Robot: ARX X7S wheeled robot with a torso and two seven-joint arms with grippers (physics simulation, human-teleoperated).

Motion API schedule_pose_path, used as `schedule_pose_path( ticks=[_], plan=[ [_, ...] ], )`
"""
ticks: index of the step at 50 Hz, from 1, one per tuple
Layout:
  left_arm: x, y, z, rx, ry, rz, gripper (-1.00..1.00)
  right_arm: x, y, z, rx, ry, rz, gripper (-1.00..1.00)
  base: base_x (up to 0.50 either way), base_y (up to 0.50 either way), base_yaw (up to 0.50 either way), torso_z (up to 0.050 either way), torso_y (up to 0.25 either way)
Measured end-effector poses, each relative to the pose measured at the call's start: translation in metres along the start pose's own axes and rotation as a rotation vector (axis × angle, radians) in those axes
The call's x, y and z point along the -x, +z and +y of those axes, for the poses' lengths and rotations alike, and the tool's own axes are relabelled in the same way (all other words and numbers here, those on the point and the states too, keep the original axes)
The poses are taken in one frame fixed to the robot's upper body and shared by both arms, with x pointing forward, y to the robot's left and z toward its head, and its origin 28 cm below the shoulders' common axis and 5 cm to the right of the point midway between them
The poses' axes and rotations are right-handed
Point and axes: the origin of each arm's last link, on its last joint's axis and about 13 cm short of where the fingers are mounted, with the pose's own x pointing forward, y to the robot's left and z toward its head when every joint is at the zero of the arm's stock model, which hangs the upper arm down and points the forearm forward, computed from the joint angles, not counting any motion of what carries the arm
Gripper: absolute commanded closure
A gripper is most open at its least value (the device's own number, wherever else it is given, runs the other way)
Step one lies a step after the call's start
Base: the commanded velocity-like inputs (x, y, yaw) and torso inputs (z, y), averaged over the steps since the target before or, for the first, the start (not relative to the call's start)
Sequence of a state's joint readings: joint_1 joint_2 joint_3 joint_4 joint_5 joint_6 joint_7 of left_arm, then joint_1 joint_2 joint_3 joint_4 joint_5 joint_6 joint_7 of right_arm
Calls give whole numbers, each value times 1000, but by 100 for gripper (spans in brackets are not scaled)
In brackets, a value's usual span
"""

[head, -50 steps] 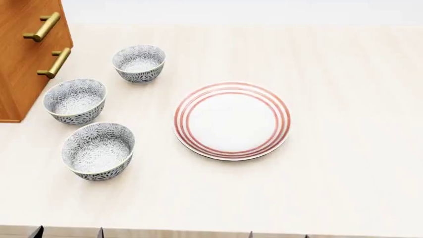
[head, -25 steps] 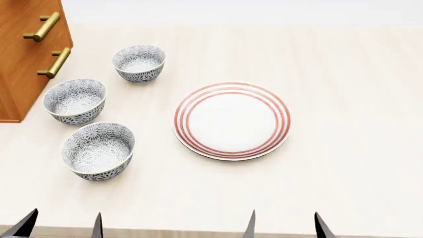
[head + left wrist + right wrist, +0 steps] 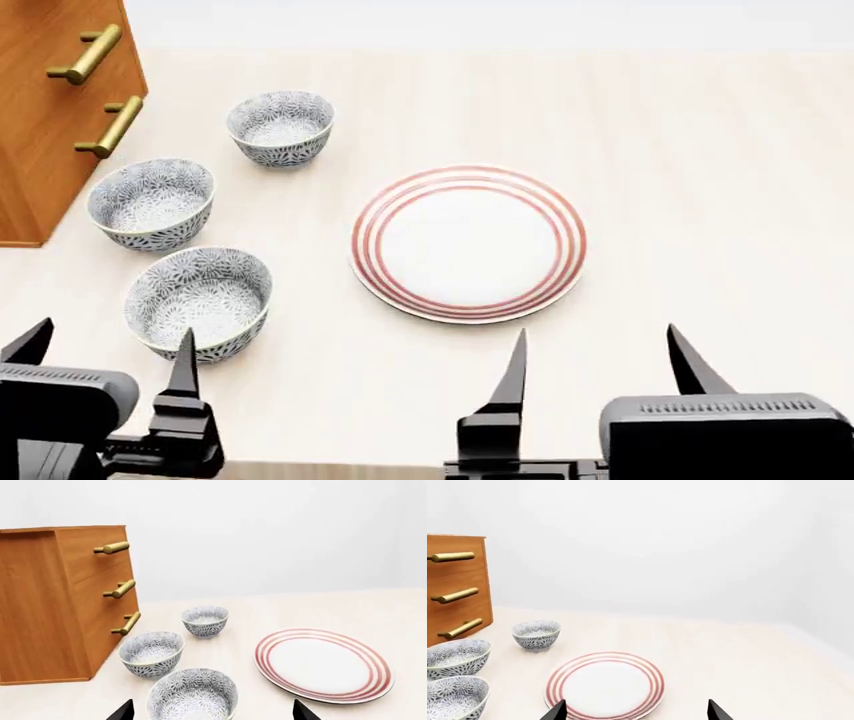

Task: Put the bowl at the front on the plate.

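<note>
The bowl at the front [image 3: 200,303] is a small deep grey-blue floral one, nearest the table's front edge at the left; it also shows in the left wrist view [image 3: 192,696] and the right wrist view [image 3: 454,696]. The plate [image 3: 469,243], white with red rings, lies to its right, also seen from the left wrist [image 3: 323,664] and the right wrist [image 3: 605,685]. My left gripper [image 3: 107,362] stands open just in front of the bowl, empty. In front of the plate, my right gripper [image 3: 603,362] is open and empty too.
Two alike floral bowls stand behind the front one, a middle bowl [image 3: 151,203] and a far bowl [image 3: 280,127]. A wooden drawer cabinet [image 3: 54,110] with brass handles stands at the back left. The light tabletop [image 3: 707,200] stretches to the right.
Both grippers have risen into the head view from the front edge and moved forward toward the table; at first only fingertip tips showed. Bowls and plate have not moved.
</note>
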State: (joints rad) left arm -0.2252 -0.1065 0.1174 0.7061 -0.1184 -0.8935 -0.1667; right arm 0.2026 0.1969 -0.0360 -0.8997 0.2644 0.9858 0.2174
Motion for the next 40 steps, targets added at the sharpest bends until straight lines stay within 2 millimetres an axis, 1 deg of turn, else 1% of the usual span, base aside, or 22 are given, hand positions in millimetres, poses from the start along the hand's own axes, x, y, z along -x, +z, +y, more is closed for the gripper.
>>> schedule_pose_path(
  ticks=[10,26,40],
  plan=[
    [-7,31,-1,5,-10,-20,-100,-6,34,-2,18,19,-27,-100,0,0,0,0,0],
    [-16,90,-3,44,-52,-69,-100,-14,86,-2,100,59,-60,-100,0,0,0,0,0],
    [-15,139,-6,51,-90,-130,-100,-14,130,-6,194,72,-124,-100,0,0,0,0,0]
  ],
)
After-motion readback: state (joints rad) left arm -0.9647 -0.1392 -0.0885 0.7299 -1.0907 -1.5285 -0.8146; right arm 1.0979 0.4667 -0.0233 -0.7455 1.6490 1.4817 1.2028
